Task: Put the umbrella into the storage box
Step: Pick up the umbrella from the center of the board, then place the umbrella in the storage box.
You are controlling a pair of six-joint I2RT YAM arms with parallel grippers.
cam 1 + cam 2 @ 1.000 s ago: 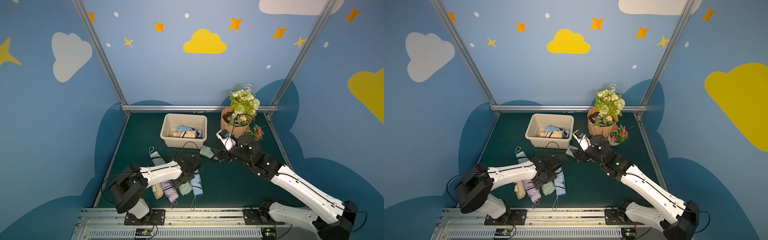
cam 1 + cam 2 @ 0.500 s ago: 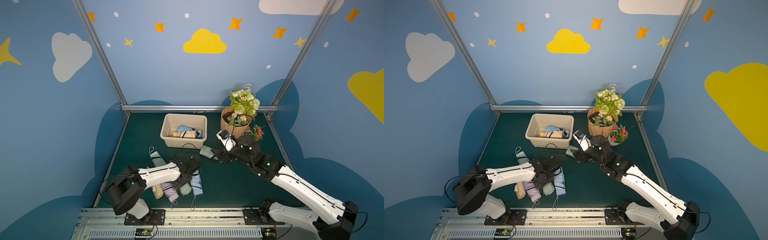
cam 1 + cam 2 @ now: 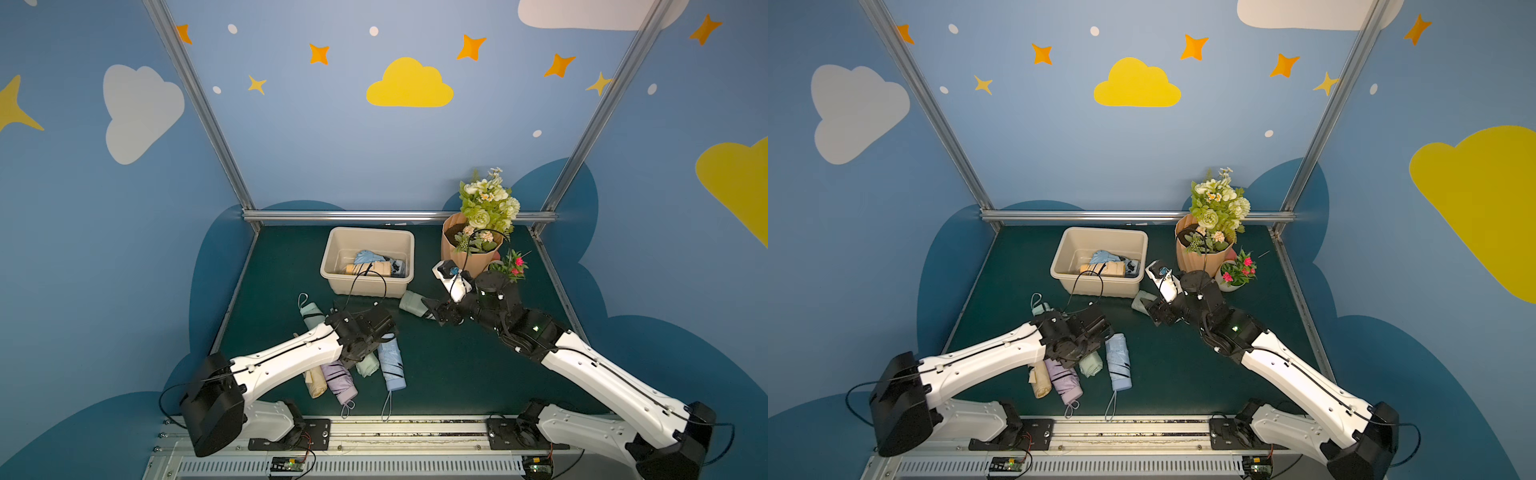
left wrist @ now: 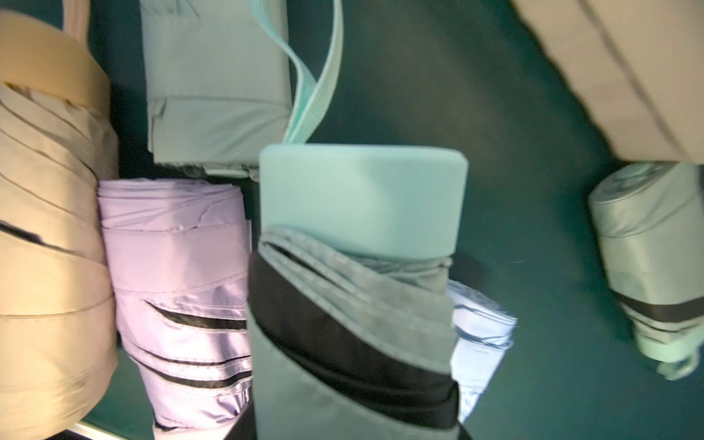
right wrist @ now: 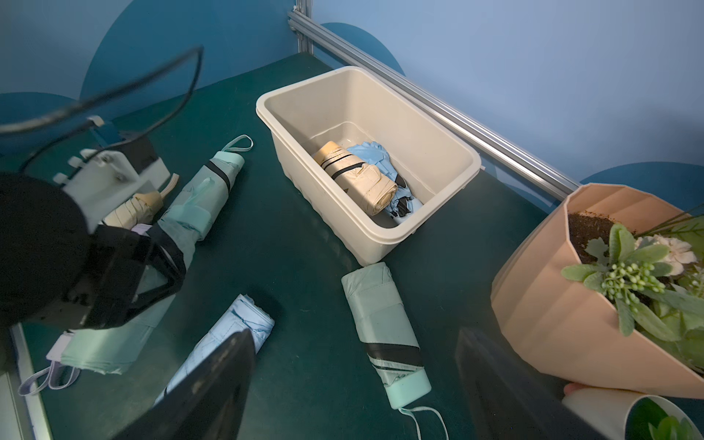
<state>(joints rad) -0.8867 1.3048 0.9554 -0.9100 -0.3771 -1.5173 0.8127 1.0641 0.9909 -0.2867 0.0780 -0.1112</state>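
Observation:
The cream storage box [image 3: 369,230] [image 3: 1104,230] [image 5: 381,99] stands at the back with a beige and a blue umbrella [image 3: 370,266] inside. My left gripper [image 3: 372,338] [image 5: 158,263] is lifting off the front pile, shut on a mint green umbrella [image 4: 362,198] [image 3: 368,365] at mid-length, handle pointing toward the box. Beside it lie light blue [image 3: 390,365], lilac [image 3: 338,380], beige [image 3: 313,382] and another mint [image 3: 311,313] umbrella. My right gripper [image 3: 432,313] [image 5: 354,384] hangs open over a separate mint umbrella [image 3: 411,301] [image 5: 381,327] by the box's near corner.
A ribbed peach flower pot [image 3: 465,257] [image 5: 552,304] stands close to my right gripper, with a small pot of pink flowers [image 3: 513,268] next to it. An aluminium rail [image 3: 374,215] runs along the back edge behind the box.
My left gripper's jaws have closed in onto the mint green umbrella from the pile. The right arm has stayed where it was, still open.

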